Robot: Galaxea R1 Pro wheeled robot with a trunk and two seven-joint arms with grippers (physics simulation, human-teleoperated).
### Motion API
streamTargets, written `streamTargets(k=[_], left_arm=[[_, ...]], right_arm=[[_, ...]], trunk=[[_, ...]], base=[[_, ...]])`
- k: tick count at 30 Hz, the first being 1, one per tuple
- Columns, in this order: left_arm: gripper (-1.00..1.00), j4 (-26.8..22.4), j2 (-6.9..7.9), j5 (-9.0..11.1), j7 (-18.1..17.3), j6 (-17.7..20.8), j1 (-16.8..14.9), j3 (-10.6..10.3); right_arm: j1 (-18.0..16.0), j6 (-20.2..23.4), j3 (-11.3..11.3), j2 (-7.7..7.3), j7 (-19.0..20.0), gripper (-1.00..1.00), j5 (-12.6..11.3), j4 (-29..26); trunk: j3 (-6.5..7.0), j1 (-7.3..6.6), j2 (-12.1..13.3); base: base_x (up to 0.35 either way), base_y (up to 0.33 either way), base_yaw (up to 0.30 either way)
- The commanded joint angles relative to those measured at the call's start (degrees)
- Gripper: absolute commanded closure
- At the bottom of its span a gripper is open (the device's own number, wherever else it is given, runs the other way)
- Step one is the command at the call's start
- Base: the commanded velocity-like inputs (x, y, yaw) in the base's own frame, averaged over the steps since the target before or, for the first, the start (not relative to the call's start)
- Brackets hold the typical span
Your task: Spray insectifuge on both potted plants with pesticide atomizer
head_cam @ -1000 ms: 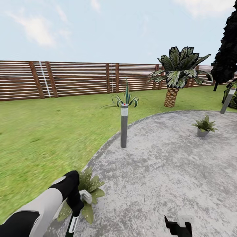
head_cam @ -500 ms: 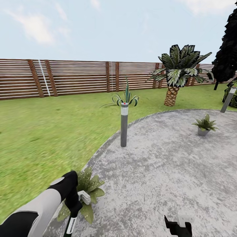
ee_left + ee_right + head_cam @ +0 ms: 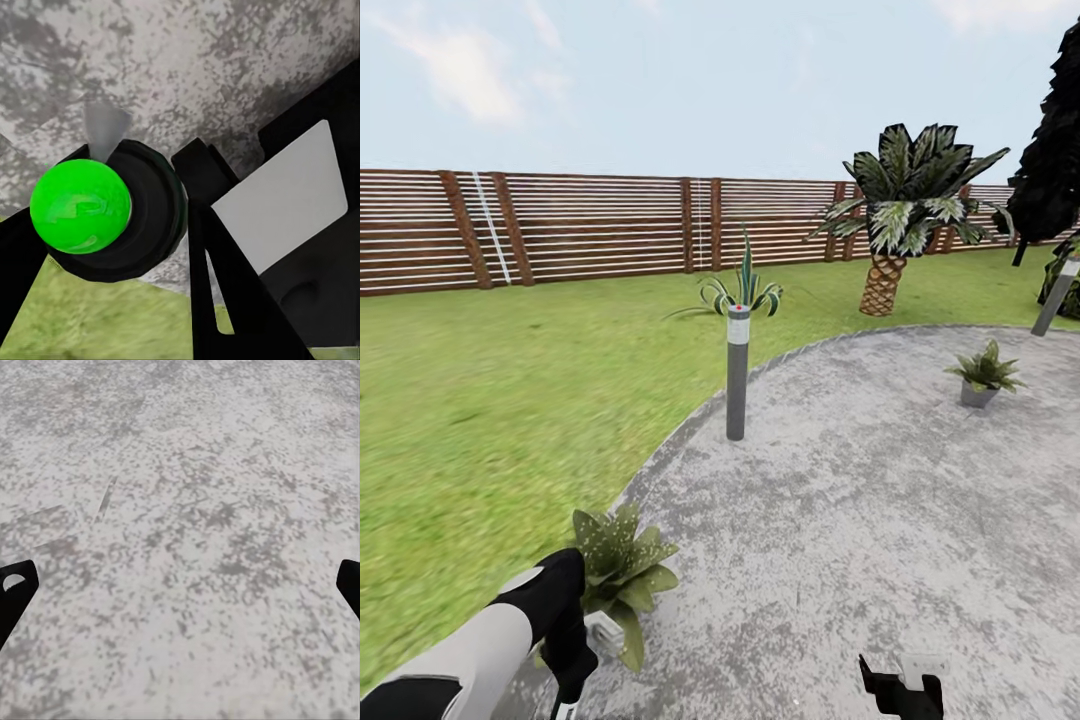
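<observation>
Two potted plants sit on the round grey patio in the head view: one potted plant at the patio's near edge, just beside the left arm, and the other potted plant far off near the right side. Each grows in a little grey pot. Green lawn runs back to a brown slat fence. A grey post light stands at the patio's edge.

In the left wrist view, the left gripper squeezes the pesticide atomizer, seen end-on with a bright green ball on it, above the paving.

In the right wrist view, the right gripper is spread wide over bare grey paving.
</observation>
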Motion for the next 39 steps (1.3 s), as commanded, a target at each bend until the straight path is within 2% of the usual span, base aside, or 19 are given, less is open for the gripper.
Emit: streamTargets(k=[1, 6, 7, 10, 11, 13, 16, 18, 20, 22, 29, 30, 31, 32, 35, 39], left_arm=[[1.00, -0.41, 0.00, -0.06, -0.52, 0.55, 0.05, -0.23], [1.00, -1.05, 0.01, 0.03, -0.28, 0.68, 0.10, 0.08], [1.00, -1.49, 0.03, 0.03, 0.20, 1.03, 0.10, 0.78], [1.00, -2.02, -0.03, 0.03, 2.74, 1.69, 0.10, 6.35], [1.00, -2.09, -0.13, 0.03, 5.68, 1.78, 0.10, 9.53], [1.00, -1.98, -0.54, 0.06, 9.93, 1.83, 0.10, 13.29], [1.00, -1.33, -0.96, 0.24, 11.97, 1.76, 0.10, 15.09], [1.00, -1.00, -1.05, 0.28, 12.26, 1.65, 0.12, 15.38], [1.00, 2.91, -1.03, 0.06, 12.70, 1.40, 0.18, 15.42], [1.00, 4.82, -0.86, -0.03, 12.84, 1.23, 0.23, 15.40], [1.00, 4.24, -1.34, -0.15, 12.84, 1.11, 0.45, 15.21], [1.00, 3.24, -1.97, -0.17, 12.81, 1.13, 0.42, 15.23], [1.00, 0.59, -4.56, -0.53, 12.80, 1.18, 0.39, 15.01], [1.00, -0.10, -5.73, -0.62, 12.80, 1.27, 0.38, 14.34], [1.00, -0.77, -7.03, -0.56, 12.78, 1.63, 0.37, 11.75], [1.00, -0.86, -8.45, -0.57, 12.80, 1.74, 0.37, 11.22]], right_arm=[[-0.02, -0.15, 0.32, 0.00, 0.27, -1.00, -0.60, 0.01], [-0.02, -0.15, 0.32, -0.01, 0.27, -1.00, -0.60, 0.01], [-0.02, -0.15, 0.32, -0.02, 0.27, -1.00, -0.60, 0.01], [-0.02, -0.15, 0.33, 0.00, 0.27, -1.00, -0.58, 0.01], [-0.02, -0.15, 0.33, 0.01, 0.27, -1.00, -0.59, 0.01], [-0.02, -0.15, 0.33, 0.01, 0.27, -1.00, -0.58, 0.01], [-0.02, -0.15, 0.33, 0.01, 0.27, -1.00, -0.58, 0.01], [-0.02, -0.15, 0.33, 0.01, 0.27, -1.00, -0.59, 0.01], [-0.02, -0.15, 0.33, 0.01, 0.27, -1.00, -0.56, 0.01], [-0.02, -0.15, 0.33, 0.01, 0.27, -1.00, -0.53, 0.01], [-0.02, -0.15, 0.33, 0.05, 0.27, -1.00, -0.56, 0.01], [-0.02, -0.15, 0.33, 0.07, 0.27, -1.00, -0.54, 0.01], [-0.02, -0.15, 0.33, 0.09, 0.27, -1.00, -0.55, 0.01], [-0.02, -0.15, 0.33, 0.09, 0.27, -1.00, -0.55, 0.01], [-0.02, -0.15, 0.33, 0.10, 0.27, -1.00, -0.56, 0.01], [-0.02, -0.15, 0.33, 0.17, 0.27, -1.00, -0.52, 0.01]], trunk=[[-0.08, -0.01, -0.02], [-0.11, -0.01, -0.02], [-0.11, -0.01, -0.02], [-0.11, -0.01, -0.02], [-0.11, -0.01, -0.02], [-0.11, -0.01, -0.02], [-0.11, -0.01, -0.02], [-0.11, -0.01, -0.02], [-0.11, -0.01, -0.02], [-0.11, -0.01, -0.02], [-0.11, -0.01, -0.02], [-0.11, -0.01, -0.02], [-0.11, -0.01, -0.02], [-0.11, -0.01, -0.02], [-0.11, -0.01, -0.02], [-0.11, -0.01, -0.02]], base=[[0.000, 0.000, 0.000], [0.000, 0.000, 0.000], [0.000, 0.000, 0.000], [0.000, 0.000, 0.000], [0.000, 0.000, 0.000], [0.000, 0.000, 0.000], [0.000, 0.000, 0.000], [0.000, 0.000, 0.000], [0.000, 0.000, 0.000], [0.000, 0.000, 0.000], [0.000, 0.000, 0.000], [0.000, 0.000, 0.000], [0.000, 0.000, 0.000], [0.000, 0.000, 0.000], [0.000, 0.000, 0.000], [0.000, 0.000, 0.000]])
